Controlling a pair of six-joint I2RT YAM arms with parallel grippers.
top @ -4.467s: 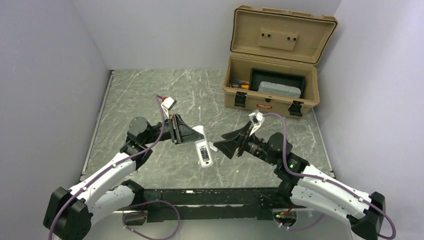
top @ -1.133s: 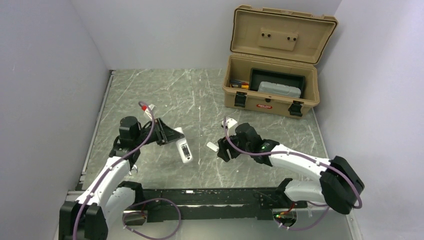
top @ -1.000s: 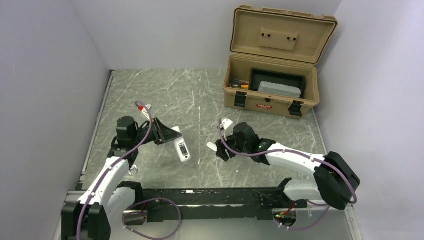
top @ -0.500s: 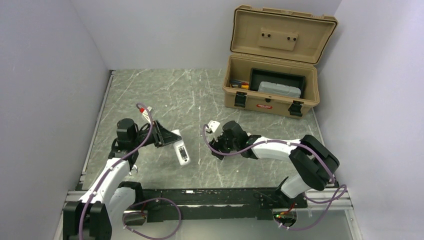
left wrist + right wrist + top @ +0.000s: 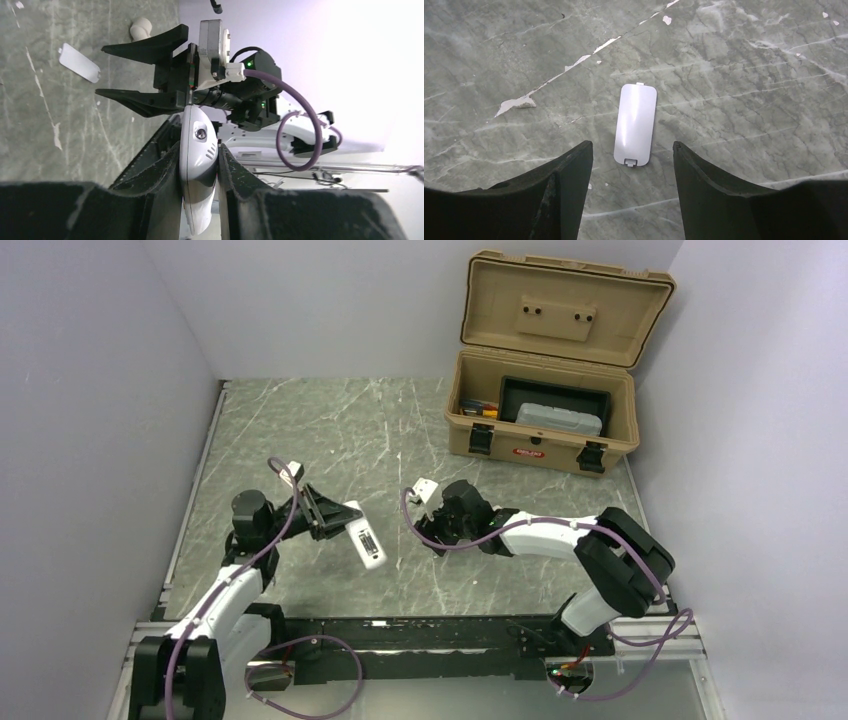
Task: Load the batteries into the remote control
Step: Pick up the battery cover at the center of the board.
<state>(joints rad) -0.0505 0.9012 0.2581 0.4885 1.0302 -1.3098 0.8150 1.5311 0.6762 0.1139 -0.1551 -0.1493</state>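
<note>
My left gripper (image 5: 343,522) (image 5: 199,146) is shut on the remote control (image 5: 367,546) (image 5: 198,150), a slim white handset held off the table with a dark recess in its upturned face. The batteries are not to be made out in any view. My right gripper (image 5: 433,537) (image 5: 631,146) stands open, low over the marble table (image 5: 300,430), and also shows in the left wrist view (image 5: 100,70). A small white cover plate (image 5: 635,125) (image 5: 79,62) lies flat on the table between and just ahead of its fingertips, untouched. The top view hides this plate.
An open tan toolbox (image 5: 545,435) stands at the back right with a grey case (image 5: 560,421) and small tools inside. Grey walls close in left and right. A black rail (image 5: 420,635) runs along the near edge.
The right arm has reached left and come down over the white cover plate. The left arm has drawn back to the left with the remote still in its grip.
</note>
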